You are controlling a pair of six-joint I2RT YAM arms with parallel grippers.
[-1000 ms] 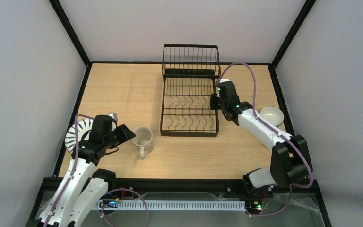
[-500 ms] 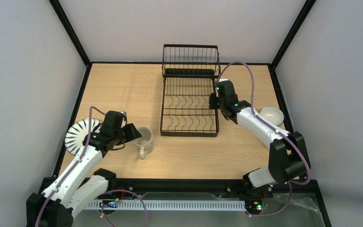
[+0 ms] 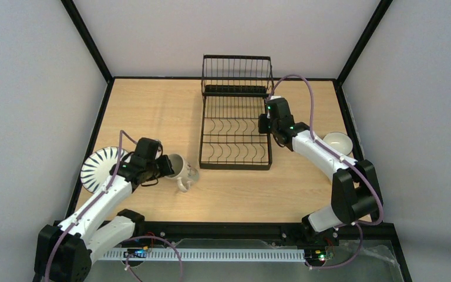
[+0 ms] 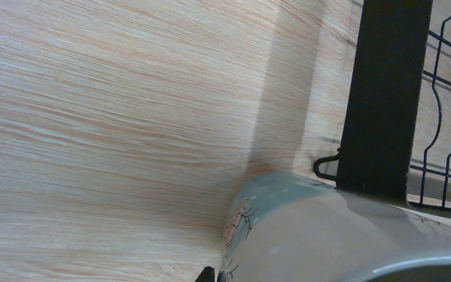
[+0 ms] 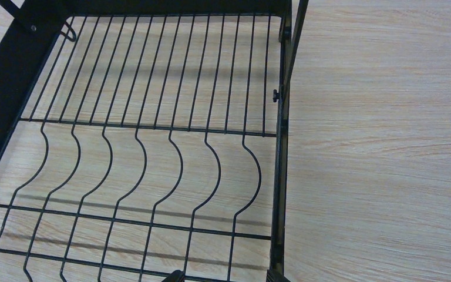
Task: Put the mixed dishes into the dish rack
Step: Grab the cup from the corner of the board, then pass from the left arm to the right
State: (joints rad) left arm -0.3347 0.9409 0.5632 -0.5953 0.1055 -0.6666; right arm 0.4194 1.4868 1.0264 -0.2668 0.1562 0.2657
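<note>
The beige mug [image 3: 187, 172] is at the front left of the surface [image 3: 152, 111], between the striped plate [image 3: 97, 167] and the dish rack [image 3: 236, 126]. You'll see it tipped, its long axis leaning: mouth up and to the left, base toward the rack, handle pointing at the near edge. Your left hand [image 3: 169, 166] is clamped on its rim. Your right hand [image 3: 262, 124] hangs open and empty at the rack's right edge, with the cream bowl [image 3: 336, 143] off to its right.
</note>
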